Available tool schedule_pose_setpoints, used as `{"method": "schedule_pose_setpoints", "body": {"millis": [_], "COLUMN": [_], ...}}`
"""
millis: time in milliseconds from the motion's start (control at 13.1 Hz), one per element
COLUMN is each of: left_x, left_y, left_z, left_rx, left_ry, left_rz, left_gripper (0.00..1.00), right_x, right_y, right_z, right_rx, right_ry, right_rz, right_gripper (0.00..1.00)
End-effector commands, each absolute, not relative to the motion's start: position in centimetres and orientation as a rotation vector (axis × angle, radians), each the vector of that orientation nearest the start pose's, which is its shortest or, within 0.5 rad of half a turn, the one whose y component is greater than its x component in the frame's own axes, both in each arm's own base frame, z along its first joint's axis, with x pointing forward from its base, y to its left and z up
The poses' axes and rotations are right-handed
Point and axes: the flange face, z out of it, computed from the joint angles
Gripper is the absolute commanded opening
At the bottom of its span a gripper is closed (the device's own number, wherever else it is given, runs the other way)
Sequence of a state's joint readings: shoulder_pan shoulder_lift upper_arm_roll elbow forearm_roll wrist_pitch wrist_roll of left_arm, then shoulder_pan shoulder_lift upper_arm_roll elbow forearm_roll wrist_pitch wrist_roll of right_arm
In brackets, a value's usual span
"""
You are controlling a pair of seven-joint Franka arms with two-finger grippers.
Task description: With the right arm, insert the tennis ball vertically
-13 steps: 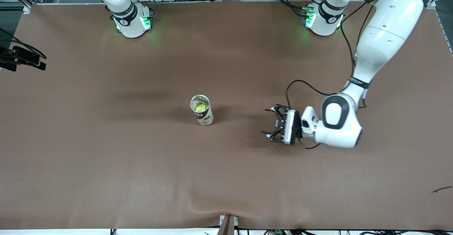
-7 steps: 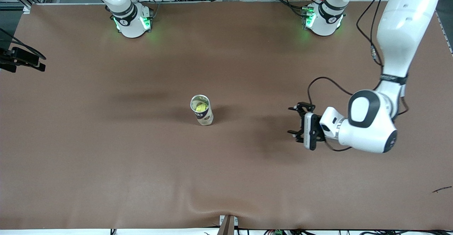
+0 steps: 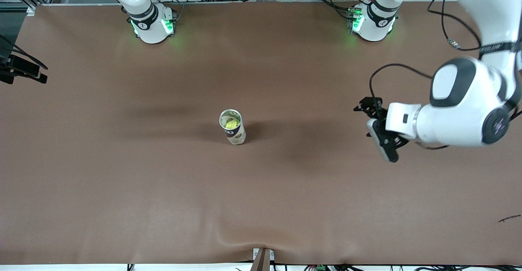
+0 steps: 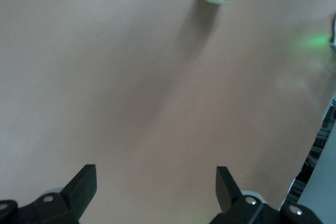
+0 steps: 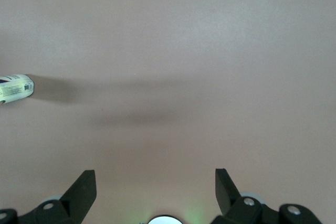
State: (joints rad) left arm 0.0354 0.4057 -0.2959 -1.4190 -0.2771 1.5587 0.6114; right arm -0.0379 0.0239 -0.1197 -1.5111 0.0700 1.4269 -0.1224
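Moved: left gripper [image 3: 373, 126] withdrawn from beside can [image 3: 232, 126] toward 3 o'clock, jaws open, empty | tennis ball [image 3: 231, 124] seated inside upright can mid-table | risk: stray sweep tips can | room: bare mat [image 3: 122, 189] all round | right gripper [image 5: 156, 192] open, empty, over bare mat, waiting at 9 o'clock edge.

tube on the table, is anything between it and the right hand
Nothing visible does. The tube stands upright mid-table with a ball already inside. The right hand is open over bare brown cloth toward its own end of the table, and only cloth shows between it and the tube.
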Motion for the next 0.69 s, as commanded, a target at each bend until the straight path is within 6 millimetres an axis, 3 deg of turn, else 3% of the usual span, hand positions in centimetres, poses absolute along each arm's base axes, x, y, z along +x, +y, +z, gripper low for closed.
{"method": "schedule_pose_setpoints", "body": {"millis": [0,306,459,612], "left_x": [60.7,58.4,56.4,54.3], "left_y": [-15.5,-11.9,-11.9,-13.2], "left_z": [50.1,53.5,55.8,58.1], "left_rx": [-3.215,-3.242,-3.231,-3.152], "left_ry": [1.193,0.712,0.462,0.246], "left_rz": [0.336,0.372,0.372,0.366], "left_gripper": [1.0,1.0,1.0,1.0], "right_x": [54.0,54.0,54.1,54.1], "right_y": [-7.5,-7.5,-7.5,-7.3], "right_z": [63.3,63.2,63.2,63.2], "right_rx": [-3.047,-3.051,-3.053,-3.056], "right_ry": [0.04,0.041,0.038,0.034], "right_rz": [0.134,0.135,0.135,0.136], "right_gripper": [1.0,1.0,1.0,1.0]}}
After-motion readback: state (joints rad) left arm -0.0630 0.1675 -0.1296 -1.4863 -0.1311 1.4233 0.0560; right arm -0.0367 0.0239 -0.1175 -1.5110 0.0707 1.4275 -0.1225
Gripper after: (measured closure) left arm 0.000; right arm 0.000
